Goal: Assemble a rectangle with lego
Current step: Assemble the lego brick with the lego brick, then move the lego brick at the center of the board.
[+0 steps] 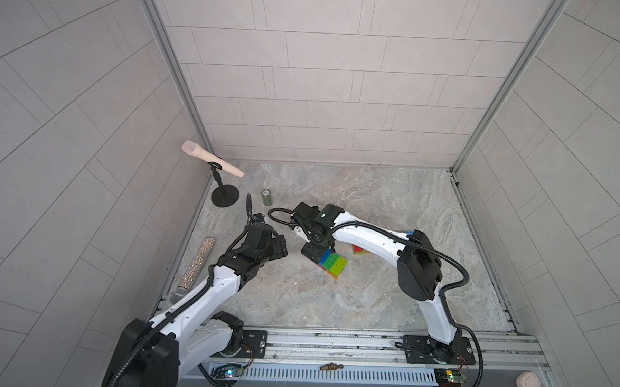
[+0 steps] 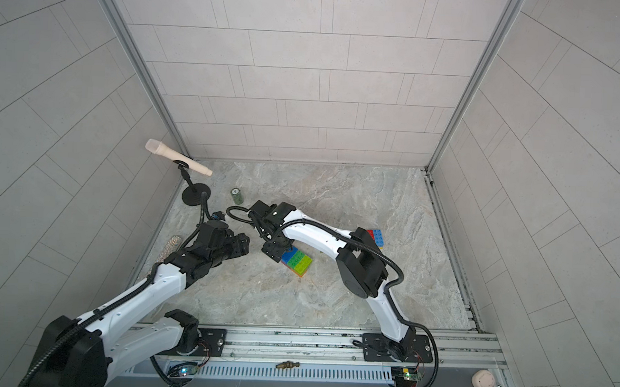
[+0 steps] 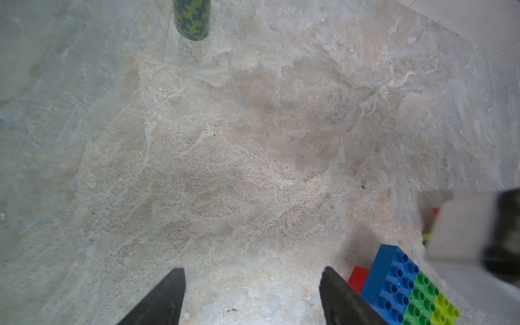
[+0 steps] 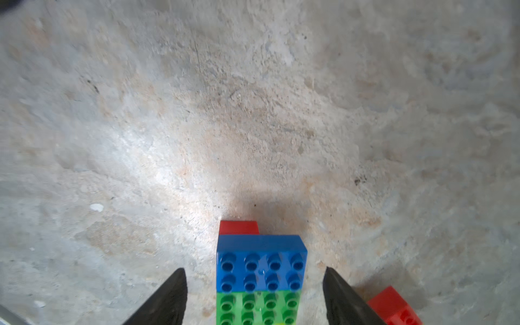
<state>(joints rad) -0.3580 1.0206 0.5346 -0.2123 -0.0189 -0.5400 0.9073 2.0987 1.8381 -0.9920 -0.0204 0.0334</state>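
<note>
Roughly at the middle of the stone-patterned table (image 1: 390,205) in both top views sits the lego block (image 1: 331,263): a blue brick (image 4: 260,264), a green brick (image 4: 259,308) and a lime brick (image 1: 341,264) side by side on top, studs up, with orange and red edges showing beneath (the lower layer is mostly hidden). The right gripper (image 4: 254,281) hangs over the blue end. In the right wrist view its jaws stand apart on either side of the bricks, with a strip of table visible between each finger and the plastic, so nothing is gripped. A separate red brick (image 4: 394,306) lies just beside one finger, at the lower right of that frame. More bricks (image 2: 376,236) peek out behind the right arm, right of centre. The left gripper (image 3: 253,281) hovers left of the block, jaws wide over bare table, holding nothing. A camouflage-green cylinder (image 1: 267,197) stands further up the frame, near a microphone on a stand (image 1: 209,157).
</note>
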